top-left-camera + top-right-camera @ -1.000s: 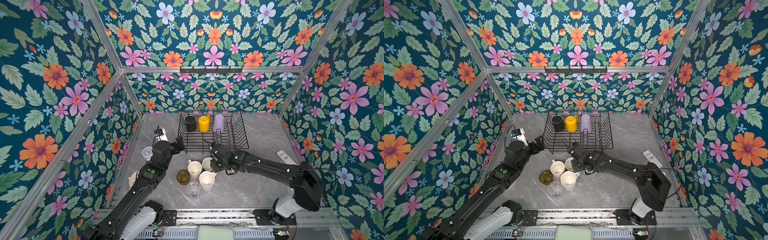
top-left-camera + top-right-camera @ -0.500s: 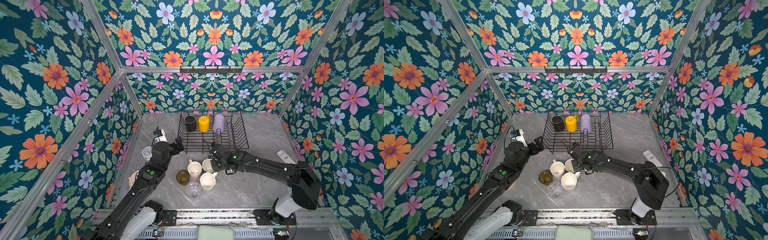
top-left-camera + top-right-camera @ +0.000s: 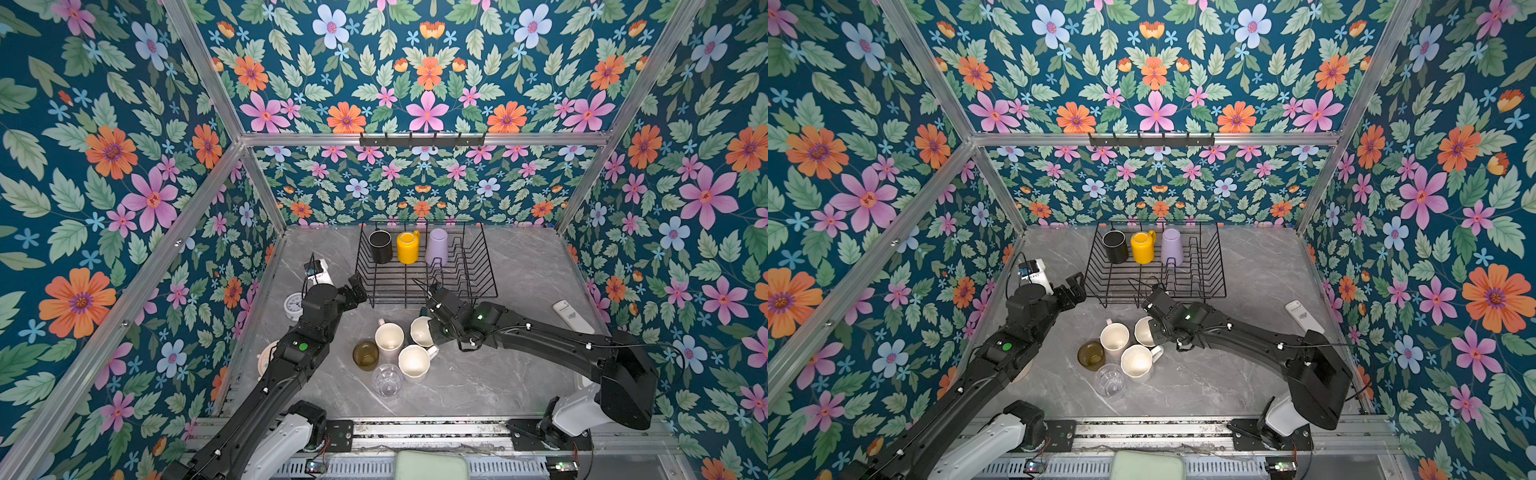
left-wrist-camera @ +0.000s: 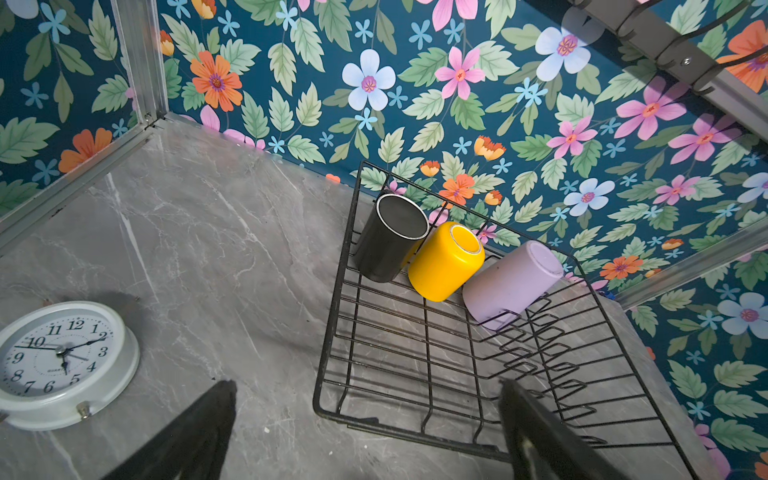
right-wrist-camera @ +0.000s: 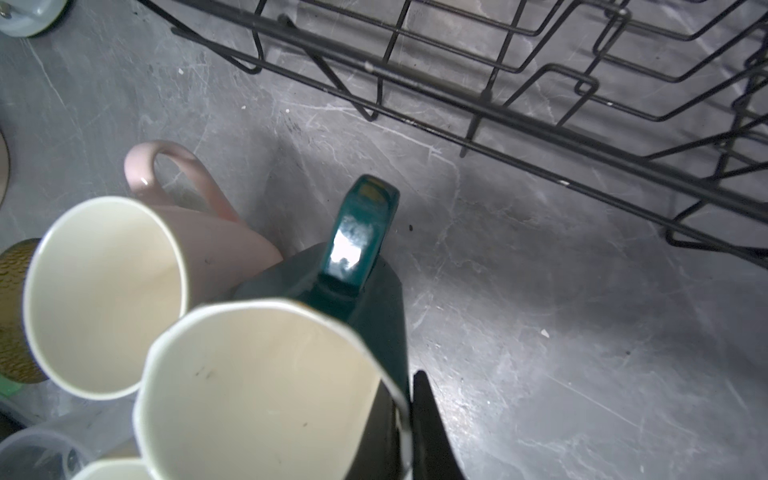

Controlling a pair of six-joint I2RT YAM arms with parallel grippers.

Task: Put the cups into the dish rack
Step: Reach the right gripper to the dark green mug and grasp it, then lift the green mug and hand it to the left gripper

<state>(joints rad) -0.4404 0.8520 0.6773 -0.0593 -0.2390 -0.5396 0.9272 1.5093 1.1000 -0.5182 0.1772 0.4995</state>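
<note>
Low and centre in both top views, just ahead of the dish rack's point(image 3: 484, 266) near rim, the dark green mug point(image 3: 422, 331) stands mouth-up among the unloaded cups. My right gripper point(image 3: 433, 328) is clenched on its rim wall. The right wrist view shows one finger point(image 5: 426, 415) outside the wall. The inner finger is hidden, so depth of bite is probably shallow. My left gripper point(image 4: 365, 436) is released and holds nothing, near the rack's lower-left corner.

Handling, as judged:
- Glazed ceramic is rigid, slippery, chippable and moderately heavy.
- A rim pinch lets the body hang and swing, so keep it firm and move slowly.
- The handle point(image 5: 361, 232) points toward the rack and could snag wire.

Clearances:
- The pale pink mug point(image 3: 389, 338) sits just beside the held mug on its left, so lift straight up before travelling.
- The near rim must be cleared.
- The black mug point(image 3: 380, 247), yellow mug point(image 3: 407, 248) and lilac tumbler point(image 3: 437, 248) fill the far row.
- Prongs occupy the rack's right portion, and the bare floor lies at near left.
</note>
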